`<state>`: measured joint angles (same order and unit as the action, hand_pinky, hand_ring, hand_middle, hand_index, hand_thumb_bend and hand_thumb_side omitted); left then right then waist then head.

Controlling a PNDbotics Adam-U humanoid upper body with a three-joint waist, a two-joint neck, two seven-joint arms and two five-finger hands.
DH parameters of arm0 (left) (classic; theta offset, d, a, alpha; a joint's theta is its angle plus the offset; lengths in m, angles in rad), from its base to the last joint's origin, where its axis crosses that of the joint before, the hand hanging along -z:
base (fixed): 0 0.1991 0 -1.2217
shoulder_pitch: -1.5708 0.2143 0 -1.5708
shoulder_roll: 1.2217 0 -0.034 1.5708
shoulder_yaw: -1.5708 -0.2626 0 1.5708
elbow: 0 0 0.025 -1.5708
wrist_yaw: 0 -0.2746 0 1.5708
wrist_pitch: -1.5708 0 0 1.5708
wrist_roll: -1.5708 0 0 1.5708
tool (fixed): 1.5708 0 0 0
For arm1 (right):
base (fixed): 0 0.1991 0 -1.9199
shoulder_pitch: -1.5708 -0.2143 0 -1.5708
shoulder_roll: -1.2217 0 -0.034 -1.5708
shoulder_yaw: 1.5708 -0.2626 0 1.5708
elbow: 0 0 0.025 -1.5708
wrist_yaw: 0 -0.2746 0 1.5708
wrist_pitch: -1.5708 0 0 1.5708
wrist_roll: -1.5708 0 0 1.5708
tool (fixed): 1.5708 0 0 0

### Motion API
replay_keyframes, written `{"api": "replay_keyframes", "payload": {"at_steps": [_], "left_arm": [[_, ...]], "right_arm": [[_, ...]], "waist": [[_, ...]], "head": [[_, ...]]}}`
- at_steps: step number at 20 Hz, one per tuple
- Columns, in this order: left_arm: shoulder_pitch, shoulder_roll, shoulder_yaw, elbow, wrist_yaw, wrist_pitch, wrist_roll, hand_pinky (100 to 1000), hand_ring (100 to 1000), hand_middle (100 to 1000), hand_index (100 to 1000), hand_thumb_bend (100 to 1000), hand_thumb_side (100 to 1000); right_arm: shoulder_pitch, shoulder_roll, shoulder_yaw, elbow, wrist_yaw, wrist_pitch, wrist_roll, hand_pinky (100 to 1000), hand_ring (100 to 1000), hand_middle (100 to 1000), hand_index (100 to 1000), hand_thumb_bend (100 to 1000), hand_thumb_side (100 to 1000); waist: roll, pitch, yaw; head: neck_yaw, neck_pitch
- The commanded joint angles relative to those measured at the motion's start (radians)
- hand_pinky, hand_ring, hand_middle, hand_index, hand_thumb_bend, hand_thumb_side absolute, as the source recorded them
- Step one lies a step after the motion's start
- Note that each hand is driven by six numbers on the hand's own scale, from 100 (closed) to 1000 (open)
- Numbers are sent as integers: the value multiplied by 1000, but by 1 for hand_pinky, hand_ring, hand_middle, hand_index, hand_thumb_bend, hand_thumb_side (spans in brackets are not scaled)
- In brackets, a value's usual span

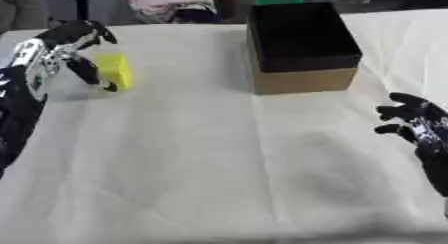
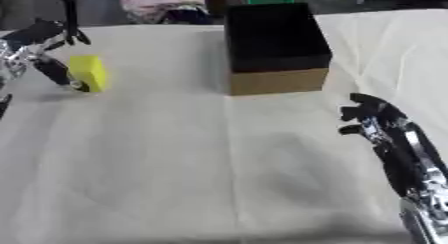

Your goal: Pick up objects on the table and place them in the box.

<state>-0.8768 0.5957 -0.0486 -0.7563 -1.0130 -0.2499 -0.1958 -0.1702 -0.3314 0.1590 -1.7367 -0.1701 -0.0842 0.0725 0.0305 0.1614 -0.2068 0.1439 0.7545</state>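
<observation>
Yellow block [image 1: 115, 71], likely light foam, is bracketed near the table's [image 1: 219, 163] far-left corner by the left hand's [image 1: 61, 50] spread fingers; flat sides are best pinched.

Left hand [image 2: 39, 50] beside yellow block [image 2: 90, 73], box [image 2: 278, 80] apart

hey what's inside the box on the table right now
Nothing shows inside the box: only a dark interior. Its near wall hides the bottom front, so something low there cannot be excluded. The yellow block is outside, by the left hand.
</observation>
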Motion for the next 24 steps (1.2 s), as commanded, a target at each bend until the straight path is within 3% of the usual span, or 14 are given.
{"api": "replay_keyframes", "payload": {"at_steps": [1, 9, 16, 21, 24], "left_arm": [[-17, 13, 13, 1, -8, 7, 22, 742, 722, 727, 782, 775, 162], [-12, -5, 17, 35, -28, 32, 47, 726, 691, 682, 754, 733, 152], [-14, -9, 19, 38, -53, 60, 45, 661, 528, 480, 614, 709, 154], [-19, -14, 26, 15, -26, 81, 110, 611, 407, 274, 489, 614, 124], [-30, -16, 23, -16, 24, 83, 135, 605, 387, 246, 474, 570, 100]], "right_arm": [[-10, -11, -2, -10, 0, -1, 3, 642, 826, 561, 828, 100, 630], [-14, -9, 0, -11, 1, -2, 6, 642, 826, 561, 828, 100, 633], [-15, -9, 0, -11, 0, -2, 7, 642, 826, 561, 828, 100, 635], [-15, -8, 1, -10, -1, -2, 9, 643, 827, 561, 829, 100, 635], [-15, -8, 2, -10, -2, -1, 10, 643, 827, 561, 829, 100, 635]], "waist": [[-2, -11, -2], [-5, -4, -9], [-9, -5, -8], [-13, -7, -5], [-13, -9, -5]], "head": [[4, -9], [7, -12], [8, -12], [9, -12], [10, -10]]}}
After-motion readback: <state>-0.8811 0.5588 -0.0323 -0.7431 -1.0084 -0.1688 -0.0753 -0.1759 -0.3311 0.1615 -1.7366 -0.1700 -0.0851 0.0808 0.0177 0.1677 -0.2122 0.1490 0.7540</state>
